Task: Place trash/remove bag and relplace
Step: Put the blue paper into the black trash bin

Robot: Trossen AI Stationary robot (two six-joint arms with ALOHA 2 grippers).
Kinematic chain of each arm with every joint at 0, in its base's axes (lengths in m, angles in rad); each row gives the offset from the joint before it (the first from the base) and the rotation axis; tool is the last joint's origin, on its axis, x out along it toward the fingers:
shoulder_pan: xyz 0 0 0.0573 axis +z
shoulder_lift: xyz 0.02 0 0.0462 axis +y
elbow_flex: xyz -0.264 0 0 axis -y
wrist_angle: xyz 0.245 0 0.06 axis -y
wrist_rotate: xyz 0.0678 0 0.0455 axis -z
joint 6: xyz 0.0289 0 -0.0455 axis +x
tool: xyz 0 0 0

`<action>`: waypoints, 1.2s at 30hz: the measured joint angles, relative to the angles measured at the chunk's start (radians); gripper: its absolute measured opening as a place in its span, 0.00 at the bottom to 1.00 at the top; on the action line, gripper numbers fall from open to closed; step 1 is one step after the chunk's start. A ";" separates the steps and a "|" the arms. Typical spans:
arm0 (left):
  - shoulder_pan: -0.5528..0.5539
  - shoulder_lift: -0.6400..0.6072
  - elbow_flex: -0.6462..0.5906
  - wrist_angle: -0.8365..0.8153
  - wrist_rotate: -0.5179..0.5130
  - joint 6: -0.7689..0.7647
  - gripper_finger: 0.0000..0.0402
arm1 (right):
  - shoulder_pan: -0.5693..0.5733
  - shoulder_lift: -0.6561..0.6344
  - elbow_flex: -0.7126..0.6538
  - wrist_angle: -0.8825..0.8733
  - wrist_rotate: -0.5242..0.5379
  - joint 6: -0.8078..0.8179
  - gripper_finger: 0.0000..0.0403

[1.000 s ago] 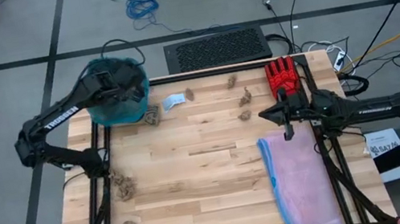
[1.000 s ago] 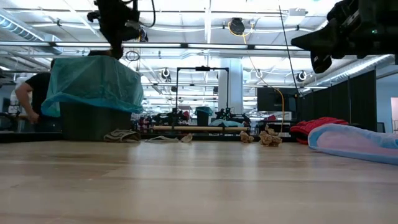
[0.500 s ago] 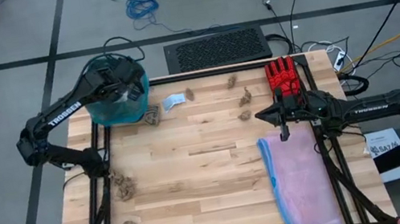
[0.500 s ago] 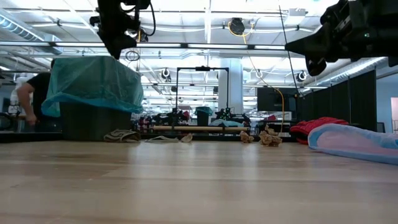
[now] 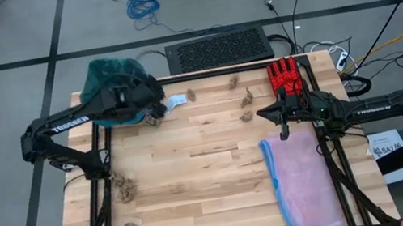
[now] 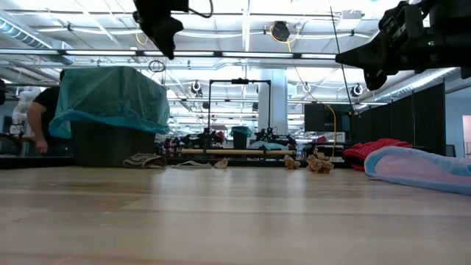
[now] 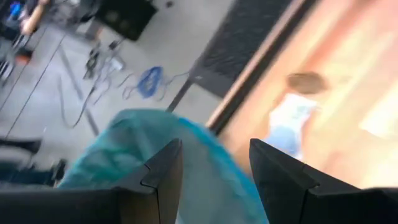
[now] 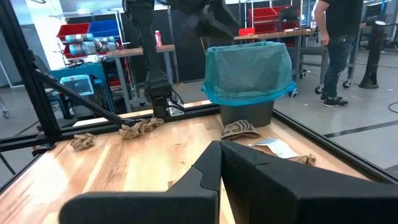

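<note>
Teal bag lines the bin at the table's far-left corner. Left gripper, jaws apart and empty, hovers beside it; next: grasp a nearby brown wad.

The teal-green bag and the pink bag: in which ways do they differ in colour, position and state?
The teal-green bag is stretched over a dark bin at the table's far left corner, standing upright and open at the top; the pink bag lies flat on the wood at the near right. The teal-green bag has a brighter blue edge; the pink bag has a blue edge too. The teal-green bag is on the left arm's side, the pink bag on the right arm's side. Both are thin, translucent plastic.
</note>
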 joint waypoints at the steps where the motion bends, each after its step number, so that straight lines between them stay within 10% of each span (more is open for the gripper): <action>1: -0.020 0.017 0.000 0.000 0.015 0.000 0.45 | 0.000 0.000 0.000 0.000 0.000 0.000 0.00; 17: -0.031 0.473 -0.102 0.093 0.064 0.049 0.45 | 0.000 0.000 0.000 -0.001 0.005 -0.011 0.00; 36: 0.159 0.586 -0.103 0.329 0.239 0.104 0.45 | 0.000 0.000 0.000 -0.005 0.006 -0.020 0.00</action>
